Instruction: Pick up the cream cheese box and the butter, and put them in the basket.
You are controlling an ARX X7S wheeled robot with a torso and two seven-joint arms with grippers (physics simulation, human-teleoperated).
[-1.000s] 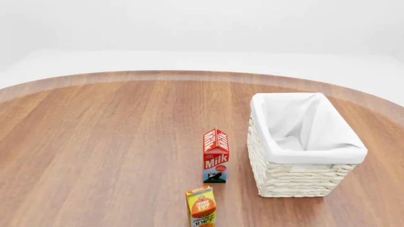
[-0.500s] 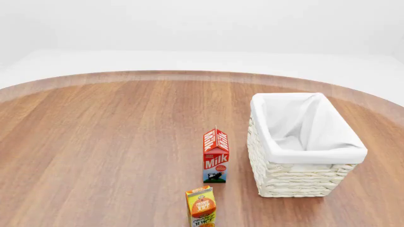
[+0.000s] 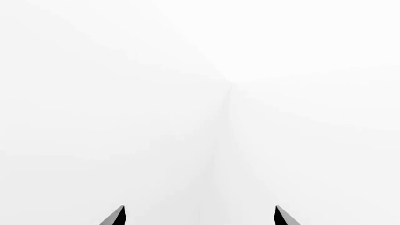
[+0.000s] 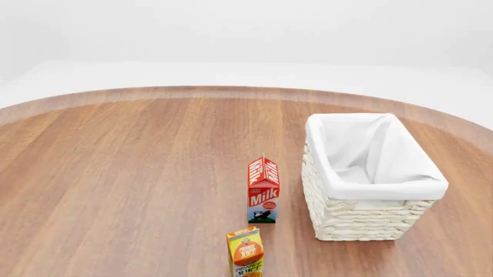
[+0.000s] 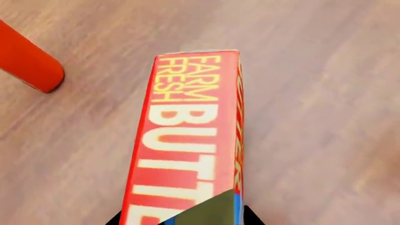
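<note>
The butter (image 5: 187, 140), a red box with yellow "FARM FRESH BUTTER" print, fills the right wrist view. My right gripper (image 5: 184, 220) is shut on its near end, with dark fingertips tight against both sides, above the wooden tabletop. My left gripper (image 3: 200, 218) is open and empty and faces blank white space. The white wicker basket (image 4: 385, 187) with its cloth liner stands at the right of the head view; nothing shows inside it. Neither gripper shows in the head view. The cream cheese box is out of view.
A red milk carton (image 4: 264, 193) stands just left of the basket. An orange juice carton (image 4: 246, 254) stands nearer, at the head view's bottom edge. A red rounded object (image 5: 28, 58) lies on the wood beside the butter. The round wooden table (image 4: 115, 173) stretches left.
</note>
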